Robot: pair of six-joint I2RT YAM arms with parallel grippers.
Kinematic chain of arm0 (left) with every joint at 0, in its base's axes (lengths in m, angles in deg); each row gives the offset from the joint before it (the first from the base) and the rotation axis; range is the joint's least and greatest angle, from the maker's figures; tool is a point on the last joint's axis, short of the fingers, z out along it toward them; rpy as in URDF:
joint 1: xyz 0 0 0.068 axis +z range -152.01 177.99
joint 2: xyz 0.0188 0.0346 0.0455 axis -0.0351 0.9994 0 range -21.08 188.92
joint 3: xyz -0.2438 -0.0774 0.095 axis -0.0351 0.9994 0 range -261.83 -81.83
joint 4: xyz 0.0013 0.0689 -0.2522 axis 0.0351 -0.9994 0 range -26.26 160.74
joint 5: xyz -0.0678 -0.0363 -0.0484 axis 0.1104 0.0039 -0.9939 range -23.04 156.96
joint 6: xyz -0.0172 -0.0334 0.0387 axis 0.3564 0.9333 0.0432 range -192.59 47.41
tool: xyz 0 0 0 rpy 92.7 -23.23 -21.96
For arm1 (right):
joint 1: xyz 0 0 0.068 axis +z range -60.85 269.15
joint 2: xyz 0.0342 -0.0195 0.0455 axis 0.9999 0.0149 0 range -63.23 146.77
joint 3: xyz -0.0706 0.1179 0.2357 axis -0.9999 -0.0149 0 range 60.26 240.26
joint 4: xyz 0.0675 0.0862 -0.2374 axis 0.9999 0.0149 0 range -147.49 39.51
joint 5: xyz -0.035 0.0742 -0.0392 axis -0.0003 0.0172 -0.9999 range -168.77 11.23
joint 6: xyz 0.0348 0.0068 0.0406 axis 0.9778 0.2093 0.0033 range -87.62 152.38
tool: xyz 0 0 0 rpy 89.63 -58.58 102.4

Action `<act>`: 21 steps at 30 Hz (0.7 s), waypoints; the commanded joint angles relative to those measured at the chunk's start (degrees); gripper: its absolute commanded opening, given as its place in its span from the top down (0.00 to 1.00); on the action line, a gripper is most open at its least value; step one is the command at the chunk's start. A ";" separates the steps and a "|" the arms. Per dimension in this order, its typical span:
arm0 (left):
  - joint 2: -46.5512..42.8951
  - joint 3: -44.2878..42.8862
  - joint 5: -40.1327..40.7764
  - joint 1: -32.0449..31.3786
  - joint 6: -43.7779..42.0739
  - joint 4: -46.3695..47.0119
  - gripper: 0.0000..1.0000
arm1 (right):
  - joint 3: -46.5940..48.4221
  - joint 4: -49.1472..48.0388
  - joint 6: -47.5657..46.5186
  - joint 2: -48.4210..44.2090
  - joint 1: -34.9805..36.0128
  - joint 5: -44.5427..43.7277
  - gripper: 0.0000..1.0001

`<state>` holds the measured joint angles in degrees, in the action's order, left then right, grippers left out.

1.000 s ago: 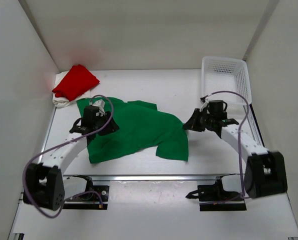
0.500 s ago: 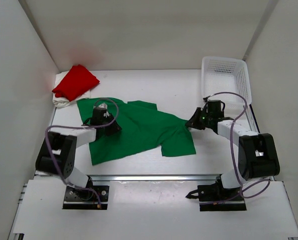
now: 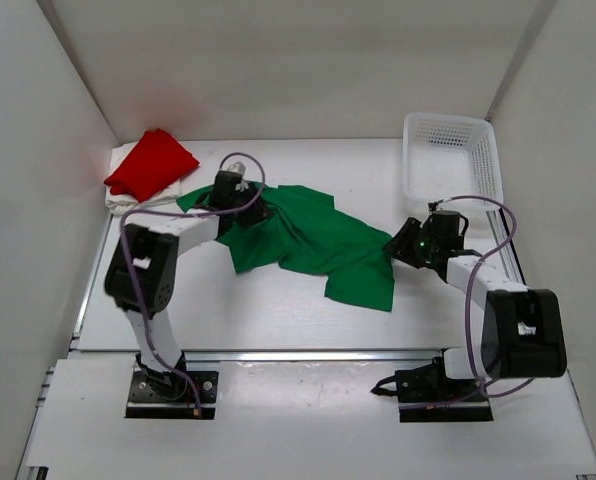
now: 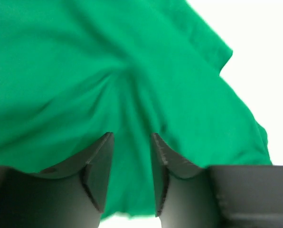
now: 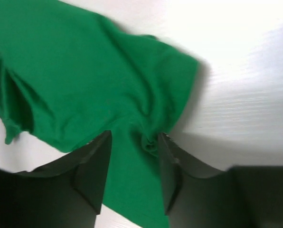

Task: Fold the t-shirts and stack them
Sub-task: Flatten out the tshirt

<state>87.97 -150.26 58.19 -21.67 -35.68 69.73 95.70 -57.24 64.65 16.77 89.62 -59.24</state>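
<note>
Here we are over the bench, and the green t-shirt lies crumpled across the middle of it, running from far left down to near right. We see the left gripper over the shirt's far-left part, jaws drawn in to a narrow gap with nothing pinched between them and creases in the green cloth below. On the other side the right gripper sits at the shirt's right edge, its jaws standing apart; cloth lies between them on the bench, with a small pucker against one finger, and nothing is clamped. In the far-left corner we spot the red t-shirt folded on top of the white t-shirt. The white mesh basket stands in the far-right corner, well apart from the shirts.
</note>
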 commanded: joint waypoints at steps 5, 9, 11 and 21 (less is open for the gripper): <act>-25.52 28.39 -0.72 6.12 1.50 3.83 1.00 | -2.74 -0.34 -1.86 -13.72 6.81 -8.01 0.55; -36.61 39.22 1.48 7.35 -0.25 1.90 0.82 | -7.65 -0.34 -2.13 -19.52 11.56 -9.16 0.58; -38.99 42.48 0.35 8.23 1.40 2.68 0.73 | -10.21 -0.34 -1.69 -21.55 12.71 -8.81 0.58; -38.92 49.96 0.42 7.53 14.49 9.62 0.40 | -13.82 -3.06 0.86 -24.02 18.51 -7.93 0.58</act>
<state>49.37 -102.02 57.42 -13.25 -27.23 76.09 82.24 -56.61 64.39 -5.94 107.32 -66.35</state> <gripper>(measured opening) 0.598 0.423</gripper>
